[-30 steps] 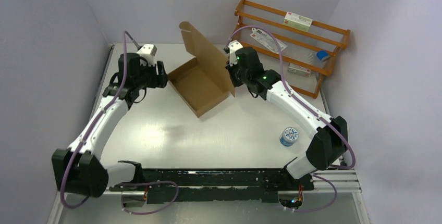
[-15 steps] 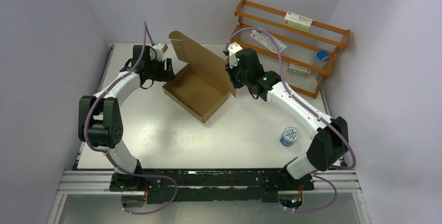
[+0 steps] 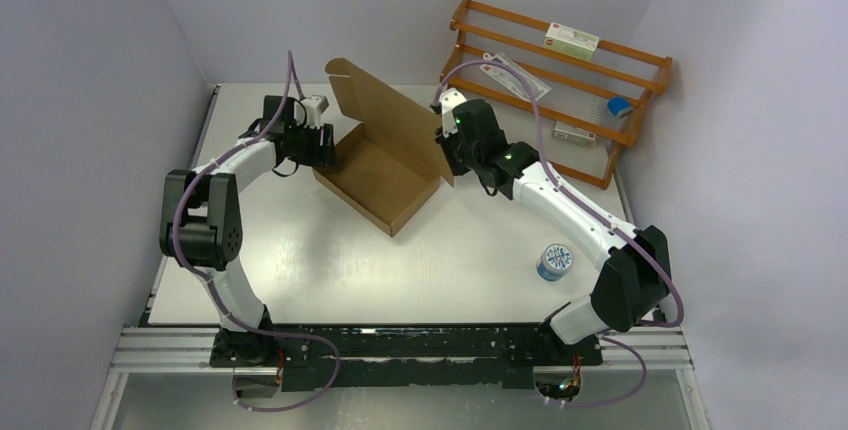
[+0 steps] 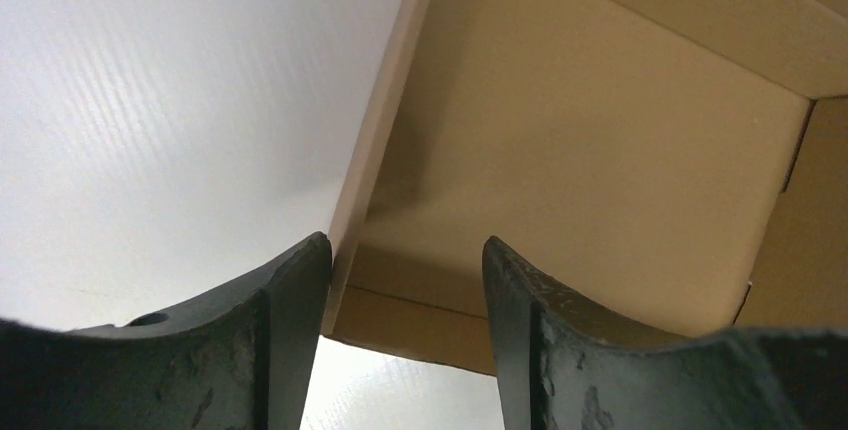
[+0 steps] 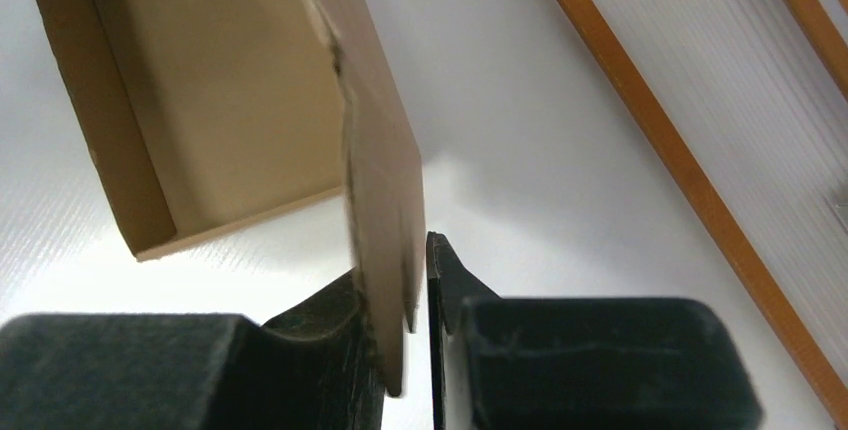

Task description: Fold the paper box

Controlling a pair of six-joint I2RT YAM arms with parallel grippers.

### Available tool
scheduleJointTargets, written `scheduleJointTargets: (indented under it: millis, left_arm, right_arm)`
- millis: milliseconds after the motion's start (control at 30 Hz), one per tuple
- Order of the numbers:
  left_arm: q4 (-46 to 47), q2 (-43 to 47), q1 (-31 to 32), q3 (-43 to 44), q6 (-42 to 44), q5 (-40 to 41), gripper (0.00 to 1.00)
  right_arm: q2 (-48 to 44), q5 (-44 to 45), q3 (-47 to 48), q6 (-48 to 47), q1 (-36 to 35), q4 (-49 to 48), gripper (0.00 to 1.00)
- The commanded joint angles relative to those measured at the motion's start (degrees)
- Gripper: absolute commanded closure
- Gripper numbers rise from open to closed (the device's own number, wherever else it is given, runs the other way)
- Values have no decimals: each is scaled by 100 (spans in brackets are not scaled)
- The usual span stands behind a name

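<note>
The paper box (image 3: 380,175) sits at the middle of the counter's (image 3: 330,260) far half, its tray formed and its lid flap standing upright. The left hand (image 4: 405,250) is spread astride the tray's left corner wall. The right hand (image 5: 390,280) closely flanks the flap's edge; I cannot tell whether it pinches it. A round tin (image 3: 554,261) stands well apart.
</note>
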State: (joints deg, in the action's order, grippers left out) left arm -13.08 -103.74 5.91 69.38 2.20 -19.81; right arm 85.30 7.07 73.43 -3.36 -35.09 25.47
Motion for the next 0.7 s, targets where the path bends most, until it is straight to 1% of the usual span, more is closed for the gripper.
scheduleJointTargets:
  millis: [0,100,133,233,367,467,533,600,667]
  left_arm:
    - [-96,-13,-29,-181,-89,-379,39]
    - [-314,52,8,-264,-181,-599,42]
    - [-306,118,29,-377,-409,-674,43]
    - [-323,383,79,-776,-710,-898,45]
    - [-311,1017,129,-1457,-1065,-971,46]
    - [-245,1635,129,-1960,-1173,-843,47]
    - [-288,2011,129,-2149,-1186,-772,47]
    - [-492,2351,126,-2154,-1088,-522,46]
    - [-651,2691,113,-2060,-927,-65,43]
  right_arm:
    - [-74,-34,-54,-143,20,-300,82]
    - [-65,-56,-47,-203,28,-359,82]
    - [-64,-52,-64,-215,23,-389,82]
    - [-63,-26,-53,-249,20,-394,81]
    - [-146,57,-162,-330,21,-433,78]
    - [-213,231,-224,-406,20,-427,75]
    - [-245,393,-264,-495,22,-426,72]
    - [-266,627,-288,-576,27,-433,71]
    - [-281,803,-357,-686,20,-501,70]
